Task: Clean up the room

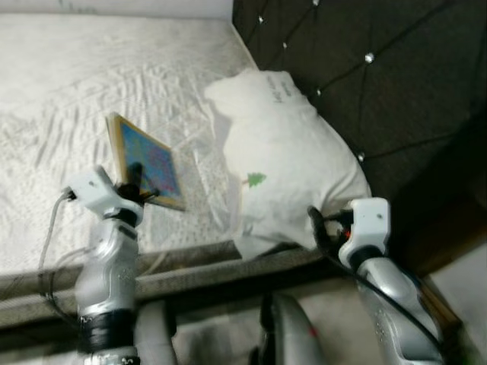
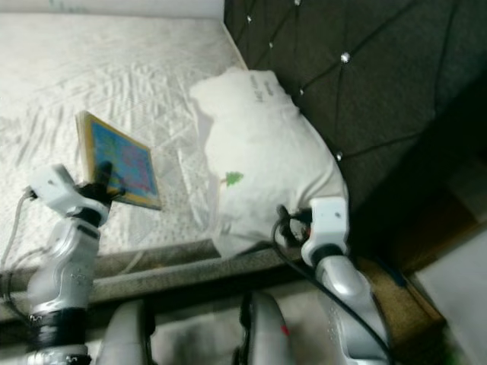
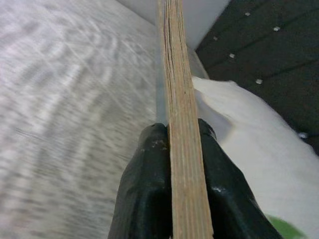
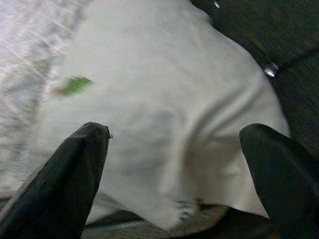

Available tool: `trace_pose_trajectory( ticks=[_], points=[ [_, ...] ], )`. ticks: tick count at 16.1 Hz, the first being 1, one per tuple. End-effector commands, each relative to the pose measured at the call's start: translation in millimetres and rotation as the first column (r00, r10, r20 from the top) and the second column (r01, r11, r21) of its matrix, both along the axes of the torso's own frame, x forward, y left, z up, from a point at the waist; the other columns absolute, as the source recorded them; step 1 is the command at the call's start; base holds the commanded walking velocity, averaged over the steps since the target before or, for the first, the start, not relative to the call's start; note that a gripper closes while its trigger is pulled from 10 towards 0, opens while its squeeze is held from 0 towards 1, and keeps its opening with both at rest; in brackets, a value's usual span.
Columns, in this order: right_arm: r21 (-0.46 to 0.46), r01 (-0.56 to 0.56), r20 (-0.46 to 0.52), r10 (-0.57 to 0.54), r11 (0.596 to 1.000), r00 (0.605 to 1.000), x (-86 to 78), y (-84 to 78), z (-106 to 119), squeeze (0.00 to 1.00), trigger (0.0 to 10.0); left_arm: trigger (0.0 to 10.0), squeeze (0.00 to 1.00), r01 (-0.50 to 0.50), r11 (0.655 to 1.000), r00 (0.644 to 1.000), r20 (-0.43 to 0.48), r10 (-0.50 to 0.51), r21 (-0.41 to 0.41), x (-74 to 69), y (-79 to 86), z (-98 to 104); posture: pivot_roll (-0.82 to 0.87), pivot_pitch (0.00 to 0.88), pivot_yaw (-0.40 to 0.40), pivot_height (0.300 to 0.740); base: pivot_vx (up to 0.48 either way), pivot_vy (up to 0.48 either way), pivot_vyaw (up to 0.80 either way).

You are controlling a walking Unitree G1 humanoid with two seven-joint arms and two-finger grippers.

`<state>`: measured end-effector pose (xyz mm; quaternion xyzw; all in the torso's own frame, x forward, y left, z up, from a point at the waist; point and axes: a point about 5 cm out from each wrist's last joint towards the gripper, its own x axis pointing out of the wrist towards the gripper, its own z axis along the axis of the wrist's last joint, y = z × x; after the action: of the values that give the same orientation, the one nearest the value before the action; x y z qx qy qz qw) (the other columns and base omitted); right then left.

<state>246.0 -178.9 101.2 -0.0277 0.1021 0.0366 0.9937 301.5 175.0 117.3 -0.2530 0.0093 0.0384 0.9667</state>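
- The bed (image 1: pixel 61 91), under a white quilted cover, spans the left and centre; its grey edge runs along the near side
- The left gripper (image 1: pixel 141 190) is clenched on the near edge of a board (image 1: pixel 144 161), a thin wooden panel with a blue picture on its face
- In the left wrist view both fingers (image 3: pixel 149 189) press the board's layered wooden edge (image 3: pixel 182 124), one on each side
- The board tilts above the cover, just beside the pillow (image 1: pixel 293 163)
- The white pillow, with a small green tree mark, leans against the dark tufted headboard (image 1: pixel 380 76)
- The right gripper (image 4: pixel 174 174) is spread wide, close to the pillow's near corner, grasping nothing
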Motion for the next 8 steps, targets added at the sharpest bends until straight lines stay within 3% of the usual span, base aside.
trace_pose_trajectory(
  ticks=[1,5,8],
  points=[
    [0.000,0.006,0.003,-0.006,1.000,1.000,0.2,-2.3,2.0,0.00,10.0,10.0,0.00,0.030,0.999,0.999,0.039,-0.031,0.020,3.5,-5.4,9.4,-0.08,0.045,-0.103,0.595,0.000,0.000,0.00],
    [-0.003,-0.003,0.005,0.003,1.000,1.000,-0.7,-1.7,2.7,0.00,10.0,10.0,0.00,0.016,1.000,1.000,0.018,-0.016,-0.004,5.3,-4.2,4.7,-0.09,0.052,-0.106,0.595,0.000,0.000,0.00],
    [0.008,-0.009,0.016,0.008,1.000,1.000,-3.8,-3.3,5.7,0.00,10.0,10.0,0.00,0.009,0.994,0.999,-0.040,-0.013,-0.111,15.4,-6.6,-6.5,-0.11,0.062,-0.111,0.595,0.000,0.000,0.00]
  ],
)
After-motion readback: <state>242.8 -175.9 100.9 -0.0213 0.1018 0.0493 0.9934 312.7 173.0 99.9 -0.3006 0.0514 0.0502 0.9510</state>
